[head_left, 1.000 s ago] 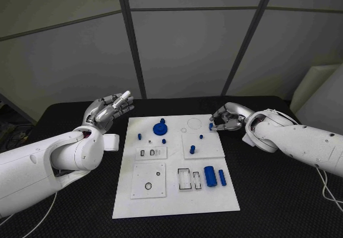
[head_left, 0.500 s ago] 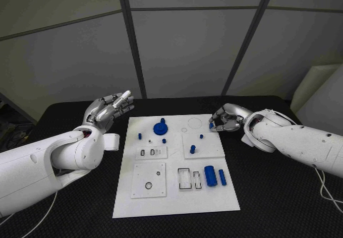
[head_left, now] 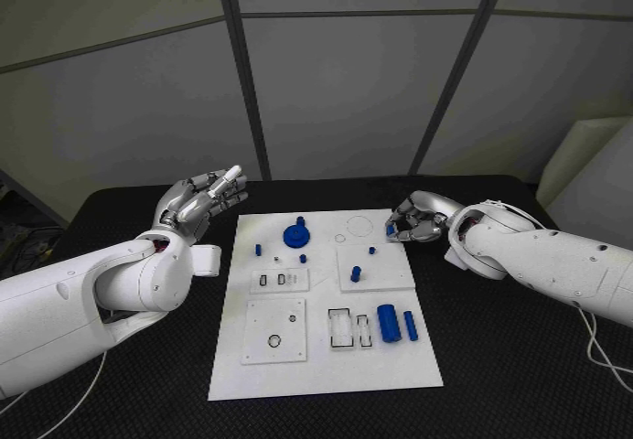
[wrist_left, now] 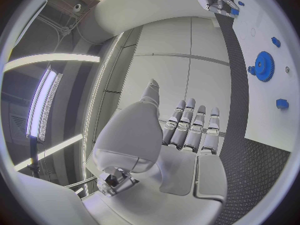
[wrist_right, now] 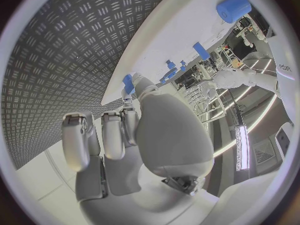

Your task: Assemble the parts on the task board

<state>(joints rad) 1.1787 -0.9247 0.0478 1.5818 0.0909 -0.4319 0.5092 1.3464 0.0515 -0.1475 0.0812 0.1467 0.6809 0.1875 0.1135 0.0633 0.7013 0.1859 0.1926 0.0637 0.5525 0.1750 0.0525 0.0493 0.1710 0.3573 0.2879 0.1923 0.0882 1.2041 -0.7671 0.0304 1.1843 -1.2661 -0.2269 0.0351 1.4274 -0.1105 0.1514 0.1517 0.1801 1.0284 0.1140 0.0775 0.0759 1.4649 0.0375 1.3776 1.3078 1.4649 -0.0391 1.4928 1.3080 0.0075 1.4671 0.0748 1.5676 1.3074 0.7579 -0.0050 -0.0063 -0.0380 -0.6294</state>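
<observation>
White task board (head_left: 323, 366) lies on the black worktop (head_left: 501, 366); nearest on it are a large blue cylinder (head_left: 388, 324) and a slimmer blue pin (head_left: 411, 326) beside empty slots, further back a blue peg (head_left: 356, 274) standing upright, then the blue gear (head_left: 295, 238) near the far edge. Right robot hand (head_left: 412, 225) sits curled at the board's far right corner, pinching a small blue part (wrist_right: 128, 83) at its fingertips; left robot hand (head_left: 198, 206) is raised off the board's left side, fingers spread, holding nothing. Step in hand looks like carrying the pinched part to its seat; next move likely calls for lining it up over a socket and lowering it straight.
</observation>
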